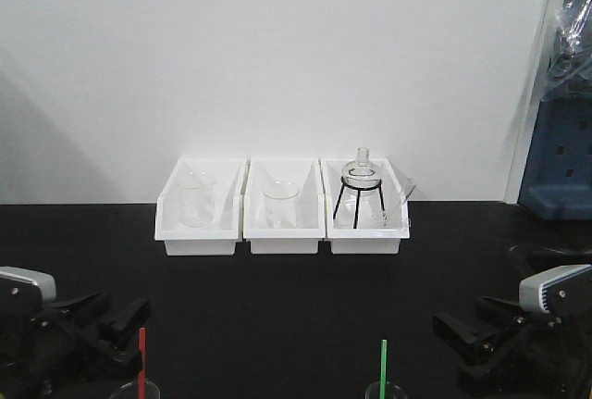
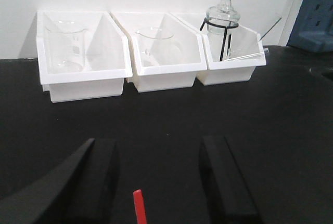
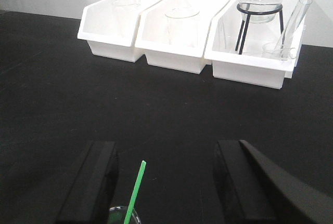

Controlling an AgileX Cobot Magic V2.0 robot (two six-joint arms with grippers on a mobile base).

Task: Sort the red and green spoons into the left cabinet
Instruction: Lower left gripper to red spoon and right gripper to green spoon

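I have both arms low at the near edge of the black table [image 1: 296, 306], one at each bottom corner of the front view. The left gripper [image 2: 161, 182] is released: through its wrist camera I see its two black fingers [image 2: 99, 177] spread wide with bare tabletop between them, holding nothing. The red spoon [image 2: 138, 206] stands upright just in front of it. Only the tip of its straight handle shows, rising from the bottom edge between the fingers and touching neither. In the front view that red handle is just right of the left gripper, its foot in a faint clear glass [image 1: 129, 390] cut off by the frame. The right gripper [image 3: 165, 182] is likewise released, its fingers [image 3: 242, 182] wide apart and empty. The green spoon [image 3: 134, 193] leans slightly in a small clear cup [image 3: 118, 216], handle up, nearer the finger on the left of that view. I cannot see either spoon's bowl. Across the table, against the white wall [image 1: 277, 47], three white bins [image 1: 282, 232] sit side by side, touching. The left bin holds a glass beaker [image 1: 195, 200], the middle one a second beaker [image 1: 281, 205]. The right one holds a round glass flask [image 1: 361, 170] on a black tripod [image 1: 359, 205], with a glass tube [image 3: 291, 24] leaning beside it. A blue object [image 1: 555, 168] stands at the far right, partly out of frame
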